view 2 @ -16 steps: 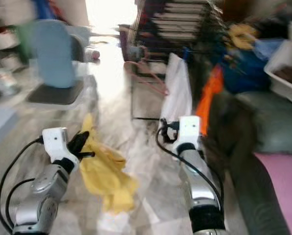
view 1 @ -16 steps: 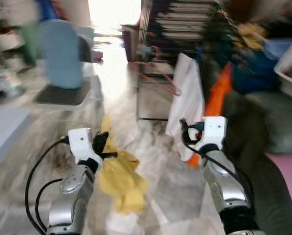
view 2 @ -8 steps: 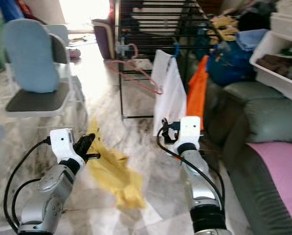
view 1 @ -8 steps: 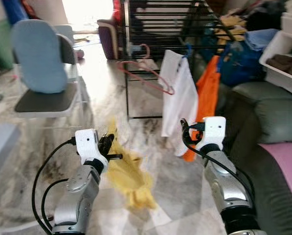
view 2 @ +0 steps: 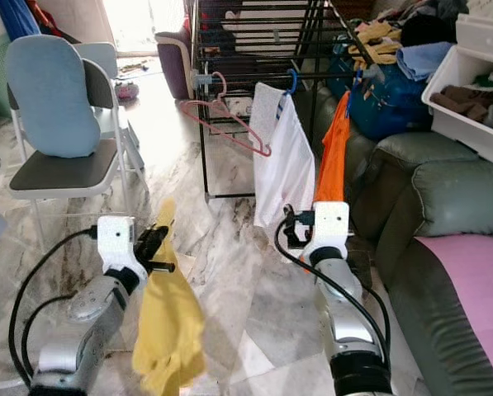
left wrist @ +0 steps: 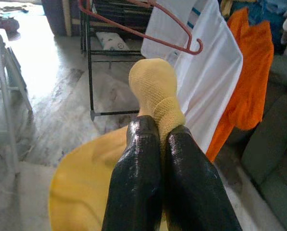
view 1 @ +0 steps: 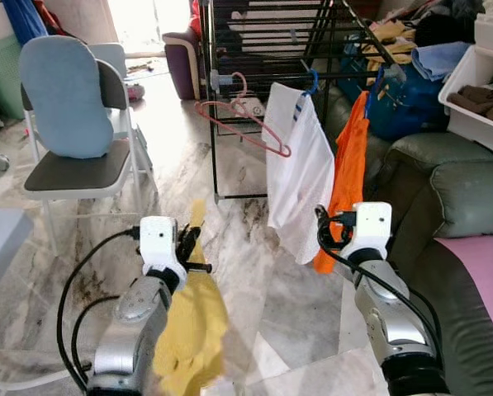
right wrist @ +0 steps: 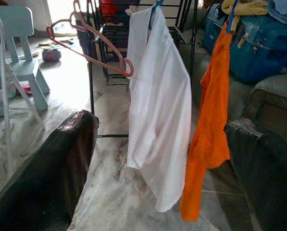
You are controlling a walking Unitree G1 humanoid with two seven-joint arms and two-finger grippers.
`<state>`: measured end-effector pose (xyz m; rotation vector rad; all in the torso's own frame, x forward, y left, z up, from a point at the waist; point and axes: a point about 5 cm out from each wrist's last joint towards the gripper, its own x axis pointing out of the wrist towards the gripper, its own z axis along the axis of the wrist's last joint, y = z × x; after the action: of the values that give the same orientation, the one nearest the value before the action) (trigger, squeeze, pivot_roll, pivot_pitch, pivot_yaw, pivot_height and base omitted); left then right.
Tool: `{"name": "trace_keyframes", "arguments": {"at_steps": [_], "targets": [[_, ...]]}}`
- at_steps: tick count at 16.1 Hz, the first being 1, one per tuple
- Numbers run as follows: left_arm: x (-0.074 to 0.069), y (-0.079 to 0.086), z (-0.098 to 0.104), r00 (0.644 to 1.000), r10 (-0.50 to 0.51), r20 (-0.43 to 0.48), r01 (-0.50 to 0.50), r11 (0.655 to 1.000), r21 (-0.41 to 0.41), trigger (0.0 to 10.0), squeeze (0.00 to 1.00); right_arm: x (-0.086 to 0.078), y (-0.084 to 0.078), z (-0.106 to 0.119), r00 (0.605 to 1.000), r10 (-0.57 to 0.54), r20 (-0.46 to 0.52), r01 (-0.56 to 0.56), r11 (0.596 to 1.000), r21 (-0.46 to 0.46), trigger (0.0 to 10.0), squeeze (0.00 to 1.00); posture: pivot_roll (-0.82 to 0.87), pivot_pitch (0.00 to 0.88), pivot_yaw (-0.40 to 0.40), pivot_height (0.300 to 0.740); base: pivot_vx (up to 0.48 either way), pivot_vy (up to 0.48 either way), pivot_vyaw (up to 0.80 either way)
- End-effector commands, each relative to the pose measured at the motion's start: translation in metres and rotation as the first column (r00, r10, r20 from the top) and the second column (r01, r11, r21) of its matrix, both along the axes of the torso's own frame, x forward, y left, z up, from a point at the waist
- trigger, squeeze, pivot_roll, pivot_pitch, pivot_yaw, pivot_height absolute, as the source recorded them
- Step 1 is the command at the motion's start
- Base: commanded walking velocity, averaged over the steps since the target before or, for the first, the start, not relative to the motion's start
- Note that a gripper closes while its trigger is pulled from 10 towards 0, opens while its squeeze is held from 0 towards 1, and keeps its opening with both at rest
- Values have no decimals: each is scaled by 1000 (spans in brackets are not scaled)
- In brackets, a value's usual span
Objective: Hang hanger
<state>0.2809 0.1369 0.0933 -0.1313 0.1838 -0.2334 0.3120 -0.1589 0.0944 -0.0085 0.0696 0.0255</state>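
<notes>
An empty pink hanger (view 1: pixel 248 125) hangs tilted from the end of the black drying rack (view 1: pixel 263 33), straight ahead. Beside it a white garment (view 1: pixel 300 181) and an orange garment (view 1: pixel 349 181) hang on blue hangers. My left gripper (view 1: pixel 188 246) is shut on a yellow cloth (view 1: pixel 188 330), which droops below it towards the floor. The left wrist view has the cloth's bunched end (left wrist: pixel 155 86) pinched between the black fingers (left wrist: pixel 138 168). My right gripper (view 1: pixel 324 231) is open with nothing in it, held just short of the orange garment; its fingers (right wrist: pixel 66 159) stand wide apart.
A folding chair (view 1: pixel 73 124) with a blue cushion stands at the left. A grey-green sofa (view 1: pixel 452 206) runs along the right, with a white bin (view 1: pixel 477 91) and a blue bag (view 1: pixel 403 107) behind it. Marble floor (view 1: pixel 254 272) lies between me and the rack.
The view has steadied and swung towards the rack. The yellow cloth still hangs from my left gripper. The right gripper stays open.
</notes>
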Motion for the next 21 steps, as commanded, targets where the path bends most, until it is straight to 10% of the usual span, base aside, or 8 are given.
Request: {"name": "trace_keyframes", "arguments": {"at_steps": [1,9,21], "targets": [[7,1,11,999,-8,54,8,1000,-1,10000,0,2,2,5,1000,5,17,-5,1000,-6,10000,0,-55,0,-5,740,0,259,-800],[-1,-9,5,997,-53,48,54,998,-21,10000,0,2,2,4,1000,4,15,-4,1000,-6,10000,0,-54,0,-4,740,0,359,-742],[-1,-7,10,994,-19,105,21,999,-25,10000,0,1,5,3,999,27,18,-27,1000,-14,10000,0,-54,0,3,740,0,194,0]]}}
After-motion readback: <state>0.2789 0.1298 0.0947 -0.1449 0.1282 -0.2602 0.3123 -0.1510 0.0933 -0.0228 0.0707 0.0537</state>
